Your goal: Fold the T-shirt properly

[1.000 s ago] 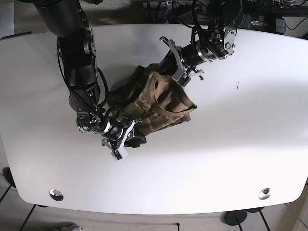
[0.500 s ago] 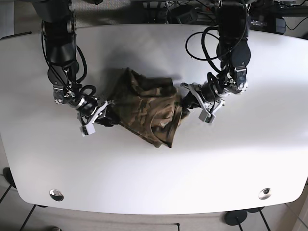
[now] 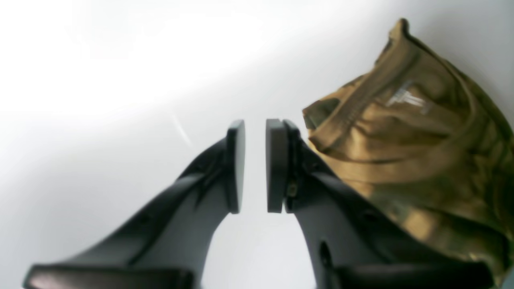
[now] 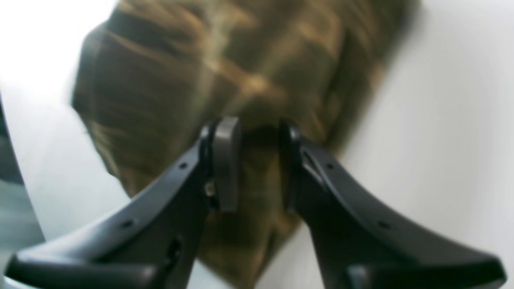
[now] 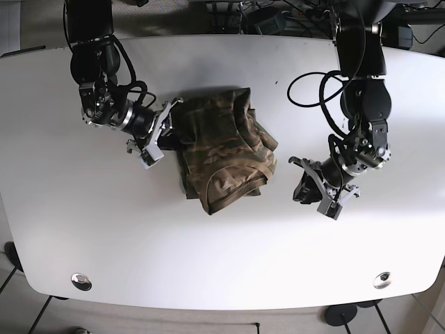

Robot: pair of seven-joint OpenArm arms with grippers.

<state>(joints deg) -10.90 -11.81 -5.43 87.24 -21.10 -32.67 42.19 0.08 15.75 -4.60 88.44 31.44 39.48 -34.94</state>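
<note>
At lower right of the base view, the left pincer [image 5: 314, 195] is being held narrowly apart and empty over the white counter [image 5: 208, 264]. At centre the bunched camouflage T-shirt [image 5: 224, 157] is lying unfolded. At its left edge, the right pincer [image 5: 161, 134] is being held partly open at the cloth. Spreading it flat is judged next.

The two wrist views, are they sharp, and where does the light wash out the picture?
Left wrist view: soft focus all over; the T-shirt is blurred, and the table glares to white at upper left. Right wrist view: more blurred, the shirt smeared as if by motion, and the upper left corner is burnt out. Base view: sharp, with soft shadows under the shirt and arms.
</note>
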